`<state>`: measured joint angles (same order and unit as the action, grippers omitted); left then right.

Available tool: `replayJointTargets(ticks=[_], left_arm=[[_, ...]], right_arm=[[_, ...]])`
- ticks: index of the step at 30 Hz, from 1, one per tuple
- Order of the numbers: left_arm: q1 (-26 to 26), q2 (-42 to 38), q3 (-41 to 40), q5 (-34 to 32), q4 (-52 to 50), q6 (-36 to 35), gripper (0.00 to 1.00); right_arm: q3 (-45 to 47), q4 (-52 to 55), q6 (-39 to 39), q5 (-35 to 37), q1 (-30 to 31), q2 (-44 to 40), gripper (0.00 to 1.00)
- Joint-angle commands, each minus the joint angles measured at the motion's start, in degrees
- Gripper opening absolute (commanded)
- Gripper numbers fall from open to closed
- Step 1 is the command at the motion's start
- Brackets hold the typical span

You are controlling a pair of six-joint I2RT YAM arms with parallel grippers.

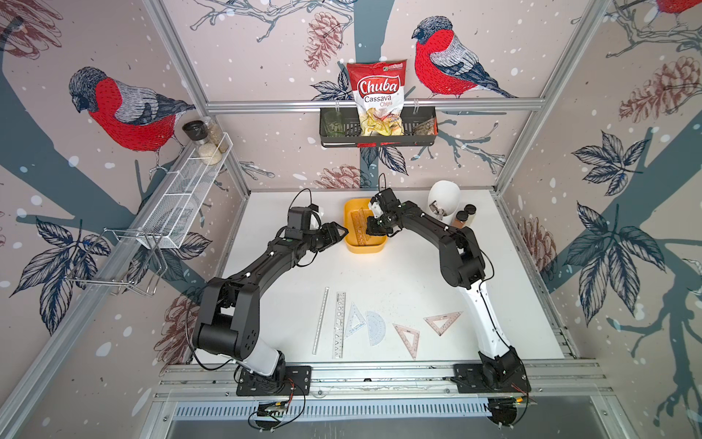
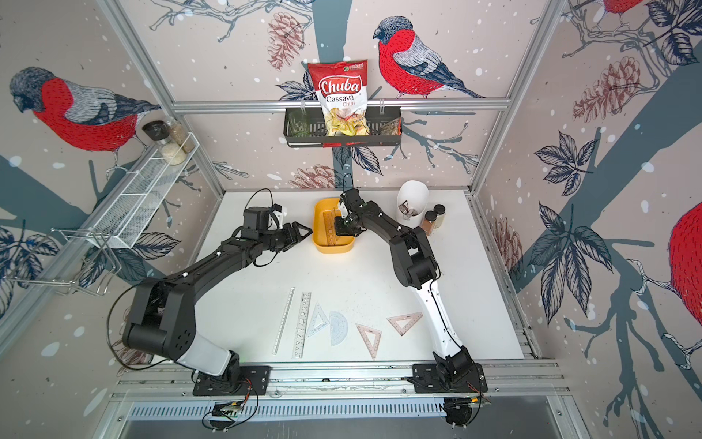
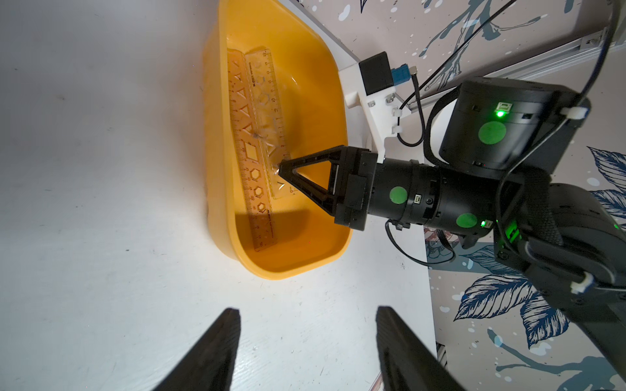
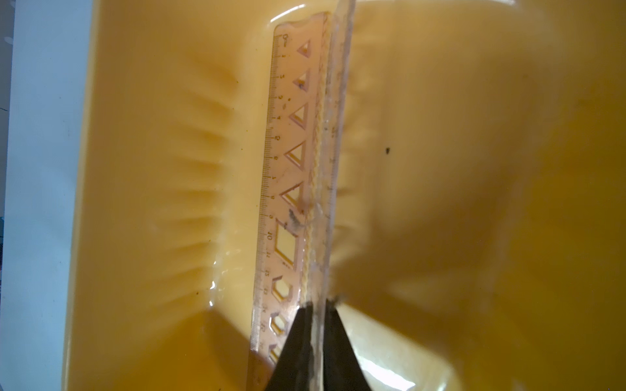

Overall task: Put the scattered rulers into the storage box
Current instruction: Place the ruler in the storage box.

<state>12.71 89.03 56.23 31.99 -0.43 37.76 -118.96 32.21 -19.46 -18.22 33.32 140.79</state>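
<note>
The yellow-orange storage box stands at the back middle of the white table. A pinkish stencil ruler lies flat inside it. My right gripper reaches down into the box and is shut on one end of a clear ruler, which stands on edge beside the pinkish one. My left gripper hovers open and empty just left of the box. Near the front lie several more rulers: a straight one, a stencil ruler, a pale blue triangle, a protractor and two pinkish triangles.
A tall white pot and two spice jars stand right of the box, behind the right arm. A black wire basket with a chips bag hangs on the back wall. A white wire rack runs along the left wall.
</note>
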Motion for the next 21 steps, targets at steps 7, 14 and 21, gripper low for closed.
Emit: replayJointTargets(ticks=[7, 14, 21], left_arm=[[-0.3, -0.61, -0.31, 0.85, 1.31, 0.45, 0.68], [-0.32, -0.62, -0.59, 0.72, 1.57, 0.46, 0.68], [-0.34, -0.54, -0.6, 0.58, 1.57, 0.48, 0.68]], right_arm=[[-2.33, 2.7, 1.55, 2.42, 0.34, -0.03, 0.21], [-2.78, 3.05, 1.72, 3.35, 0.32, -0.64, 0.21], [-3.32, 3.39, 1.98, 4.31, 0.76, -1.37, 0.22]])
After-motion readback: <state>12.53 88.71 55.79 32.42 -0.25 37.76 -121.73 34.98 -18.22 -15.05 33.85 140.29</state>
